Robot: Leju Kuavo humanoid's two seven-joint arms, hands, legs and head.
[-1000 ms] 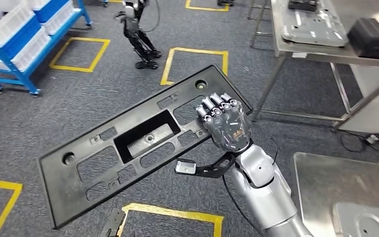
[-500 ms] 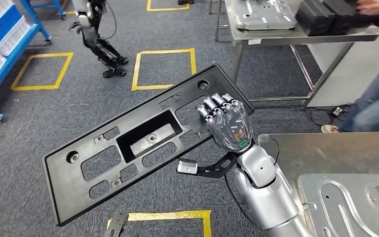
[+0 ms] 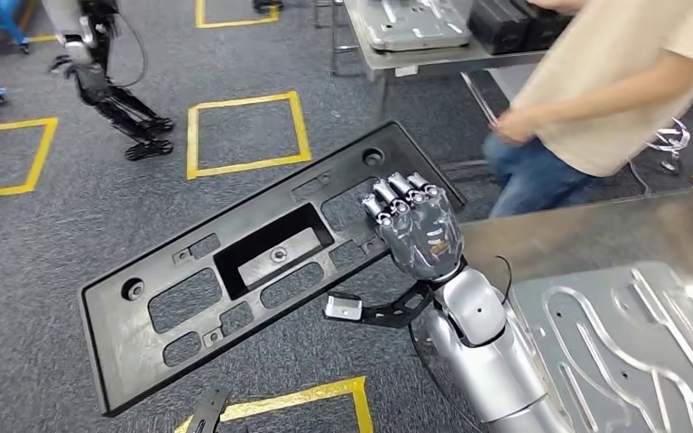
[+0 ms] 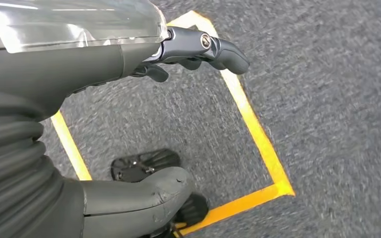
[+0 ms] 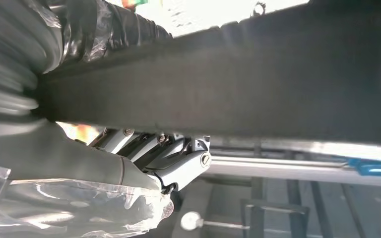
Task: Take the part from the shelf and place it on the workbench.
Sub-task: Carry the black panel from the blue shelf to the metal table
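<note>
No writing or brand mark can be read on anything in view. The right robot hand [image 3: 418, 230] grips the long edge of the black part [image 3: 253, 257], a flat rectangular panel with many cut-outs and a deeper recess at its middle, and holds it tilted in the air above the grey carpeted floor [image 3: 45, 234]. In the right wrist view the fingers [image 5: 151, 148] curl under the part's dark edge [image 5: 258, 84], which is blurred and close. The near corner of the part is cut off by nothing, but its underside is hidden. To the right lies a steel worktop [image 3: 559, 234] carrying a stamped metal sheet [image 3: 632, 343], cut off at the picture's edge. A person [image 3: 595, 90] stands beside it, head out of frame. The left robot hand [image 4: 129, 114] hangs over a yellow floor marking [image 4: 258, 144], fingers apart, holding nothing. A second worktop [image 3: 433, 56] stands further back with a metal panel and dark boxes on it.
</note>
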